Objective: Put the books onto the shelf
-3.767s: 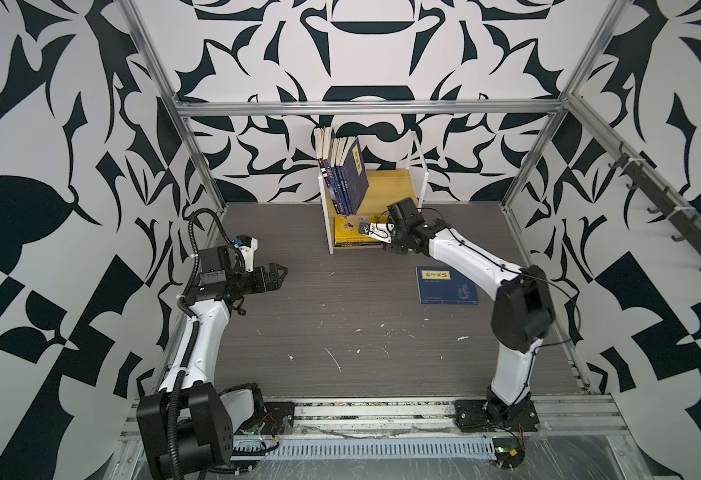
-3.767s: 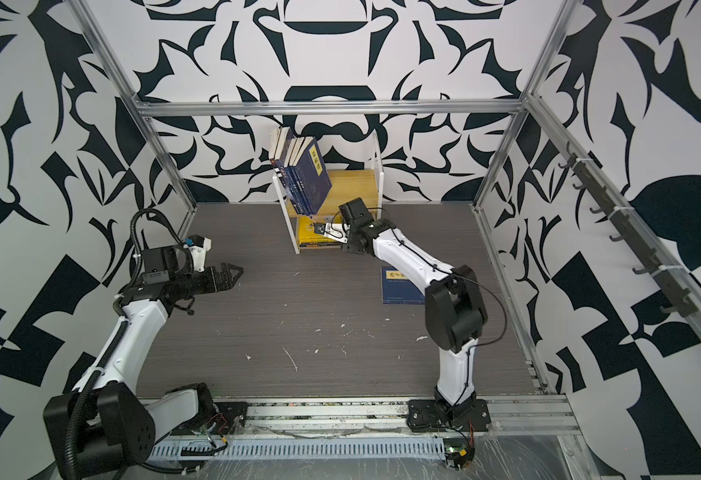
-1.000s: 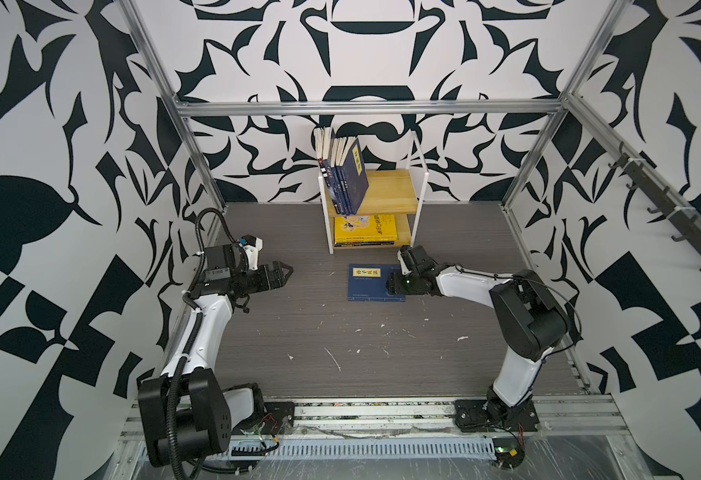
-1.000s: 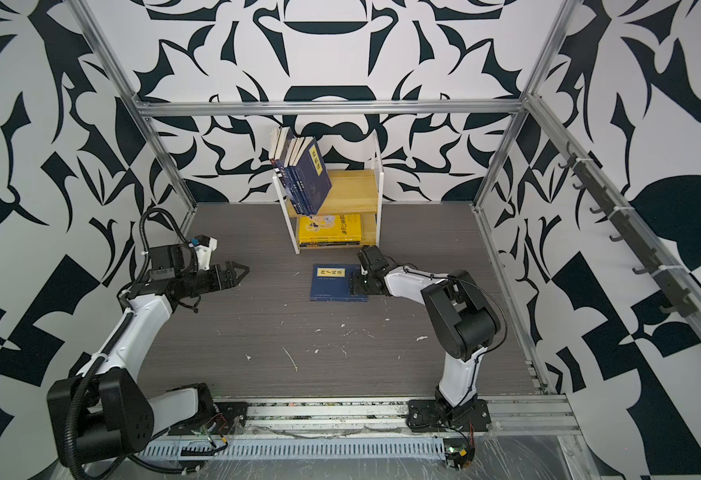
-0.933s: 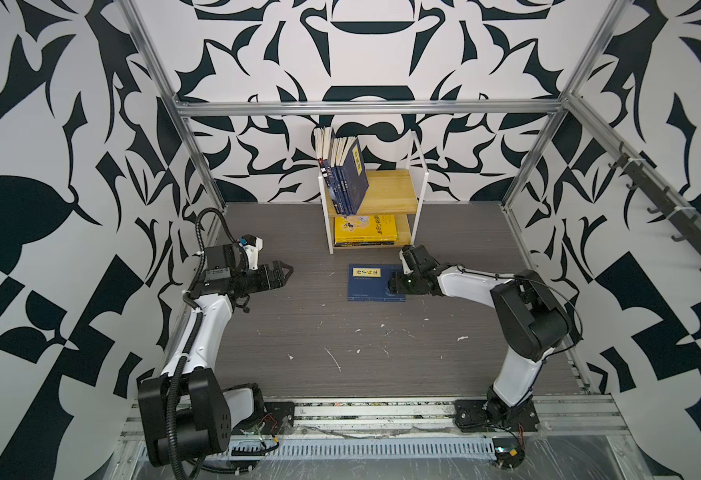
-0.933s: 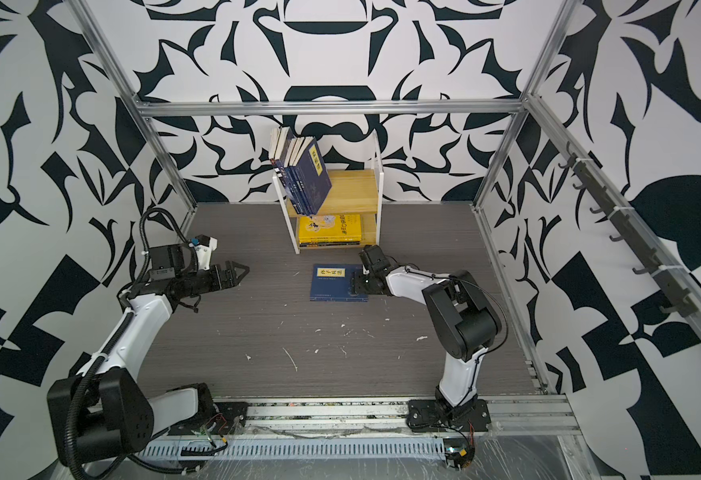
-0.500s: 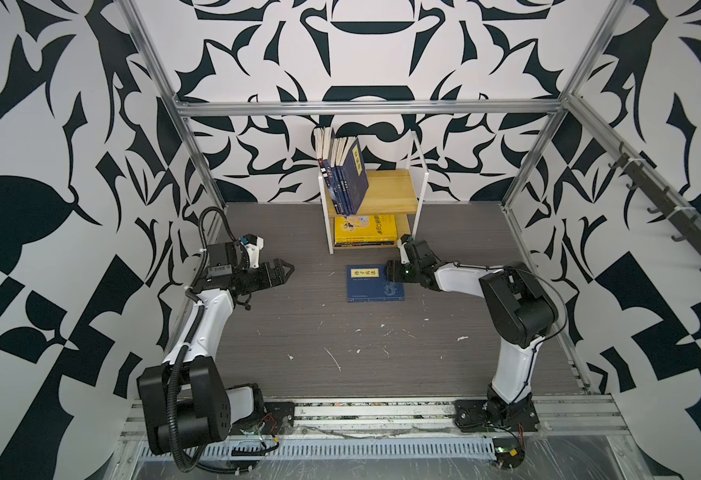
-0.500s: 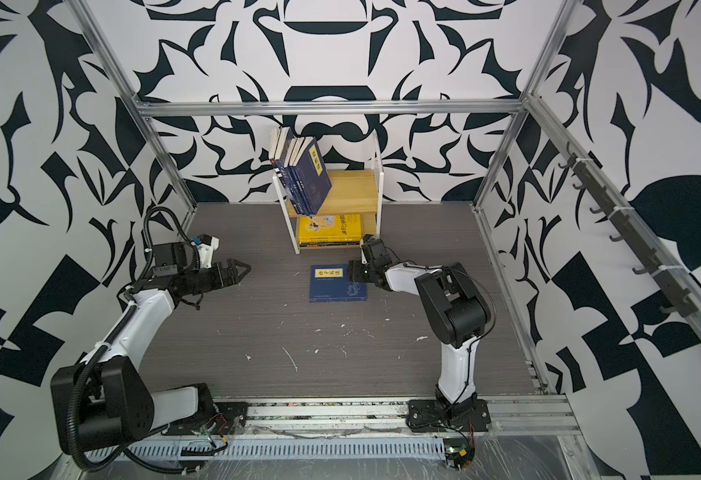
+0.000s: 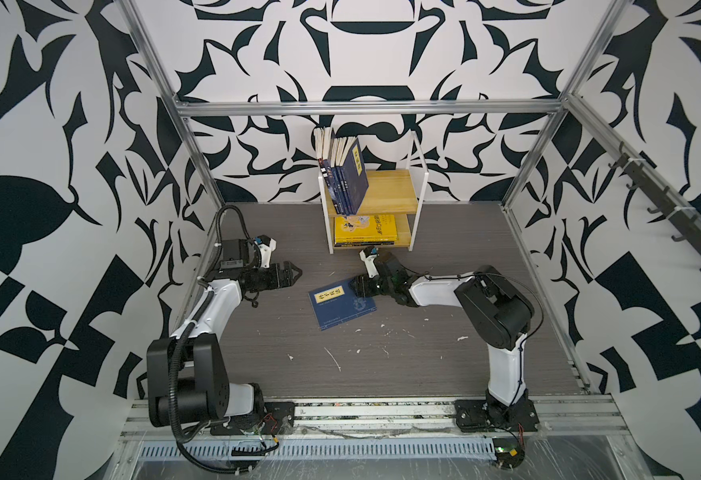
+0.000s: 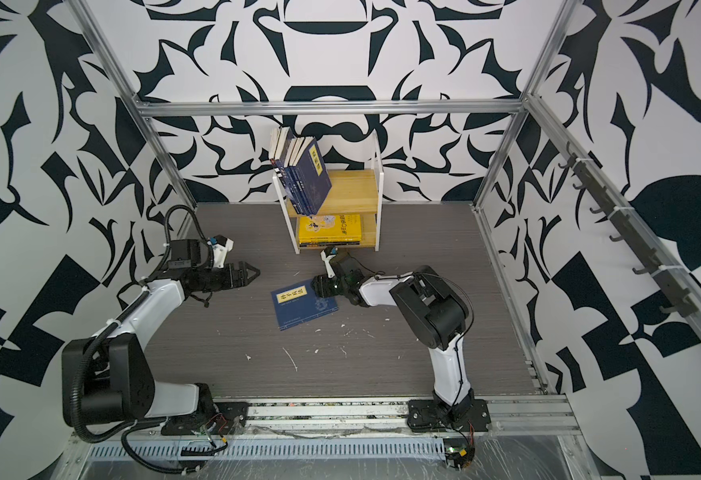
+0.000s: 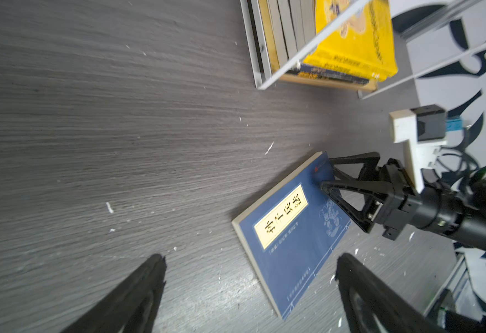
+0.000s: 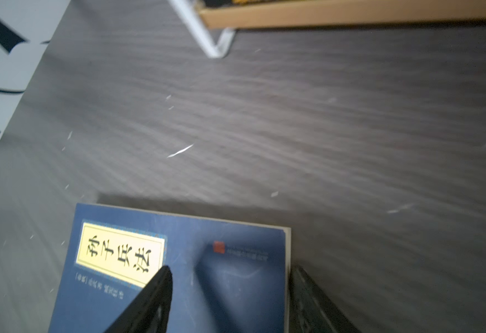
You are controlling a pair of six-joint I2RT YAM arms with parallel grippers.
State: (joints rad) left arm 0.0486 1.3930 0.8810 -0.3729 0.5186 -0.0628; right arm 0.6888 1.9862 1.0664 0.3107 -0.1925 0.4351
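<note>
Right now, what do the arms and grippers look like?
The left arm and right arm have white links and black joints. A ribbed black hose trails the left. The left gripper and right gripper are black, with triangular open-frame fingers, white camera mounts and blue plugs.

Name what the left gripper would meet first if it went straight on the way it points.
Probably the navy book lying on the table, straight ahead of the left gripper, jaws open; the right gripper sits just beyond, at its far edge. Height is unclear.
</note>
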